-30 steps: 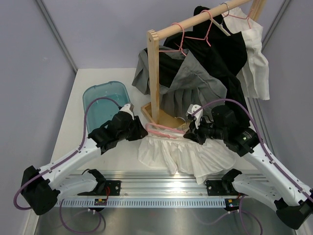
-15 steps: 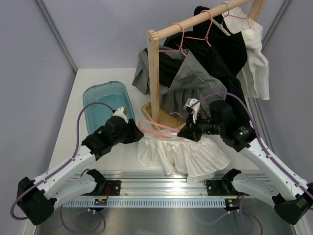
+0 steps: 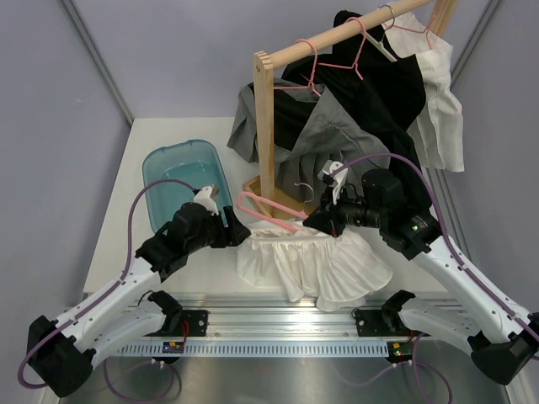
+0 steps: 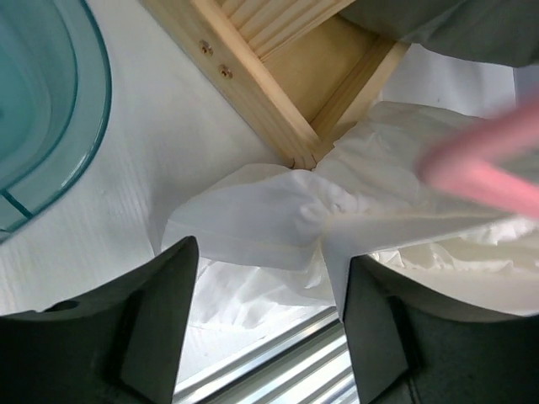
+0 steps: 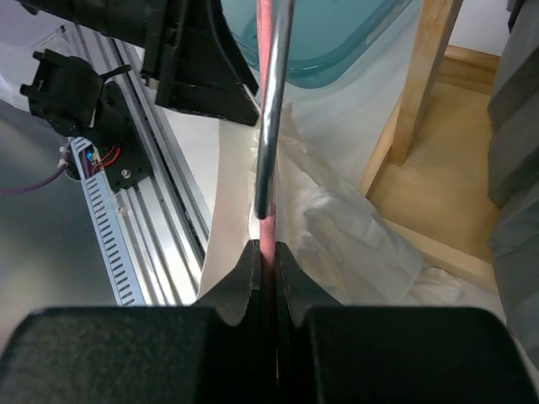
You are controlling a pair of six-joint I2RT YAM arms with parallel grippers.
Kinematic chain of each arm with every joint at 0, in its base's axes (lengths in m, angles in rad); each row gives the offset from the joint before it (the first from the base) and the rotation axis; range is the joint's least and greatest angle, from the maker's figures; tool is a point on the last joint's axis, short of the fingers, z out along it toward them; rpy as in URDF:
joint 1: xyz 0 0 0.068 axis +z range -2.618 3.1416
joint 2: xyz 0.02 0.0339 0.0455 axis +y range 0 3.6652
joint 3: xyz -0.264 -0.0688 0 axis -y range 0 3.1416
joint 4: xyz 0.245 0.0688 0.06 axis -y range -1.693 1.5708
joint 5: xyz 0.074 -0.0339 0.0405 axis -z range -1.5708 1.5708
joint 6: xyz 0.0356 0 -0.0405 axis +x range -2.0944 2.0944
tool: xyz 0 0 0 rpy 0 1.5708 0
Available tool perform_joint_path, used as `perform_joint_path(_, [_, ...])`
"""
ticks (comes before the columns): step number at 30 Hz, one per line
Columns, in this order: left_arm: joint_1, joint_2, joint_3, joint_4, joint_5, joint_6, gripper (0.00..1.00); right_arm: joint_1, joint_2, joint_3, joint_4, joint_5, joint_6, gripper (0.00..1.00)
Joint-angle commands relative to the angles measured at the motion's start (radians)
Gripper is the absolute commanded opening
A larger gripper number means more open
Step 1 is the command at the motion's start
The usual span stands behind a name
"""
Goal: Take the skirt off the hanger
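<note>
On the white surface [image 3: 160,139], at the foot of the wooden rack [image 3: 266,126], the white skirt [image 3: 312,265] lies crumpled near the front edge, its top edge raised on the pink hanger [image 3: 265,208]; a teal bin [image 3: 173,181] sits to its left. The right end effector [image 5: 267,252] is clamped on the hanger beside its metal hook. The left end effector [image 4: 271,269] hovers with jaws spread over the skirt's left corner, gripping nothing.

I see the white table [image 3: 126,202] carrying three things. A teal tub [image 3: 181,145] sits toward the far left corner, and the wooden rack base [image 3: 282,202] stands mid-bench. The white skirt [image 3: 328,269] lies rumpled along the near edge, touching that base.
</note>
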Motion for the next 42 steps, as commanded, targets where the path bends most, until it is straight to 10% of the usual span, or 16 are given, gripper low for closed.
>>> perform_joint_path(1, [0.016, -0.076, -0.005, 0.060, 0.023, 0.128, 0.70, -0.008, 0.014, 0.031, 0.081, 0.050, 0.017, 0.00])
perform_joint_path(9, [0.018, -0.258, -0.054, 0.146, 0.110, 0.307, 0.90, -0.008, 0.029, 0.013, 0.075, 0.043, -0.080, 0.00])
perform_joint_path(24, [0.016, -0.214, 0.047, 0.108, 0.293, 0.849, 0.92, -0.008, 0.070, 0.031, -0.205, -0.095, -0.708, 0.00])
perform_joint_path(42, [-0.010, 0.047, 0.122, 0.186, 0.584, 0.835, 0.82, -0.008, 0.235, 0.220, -0.318, -0.187, -0.927, 0.00])
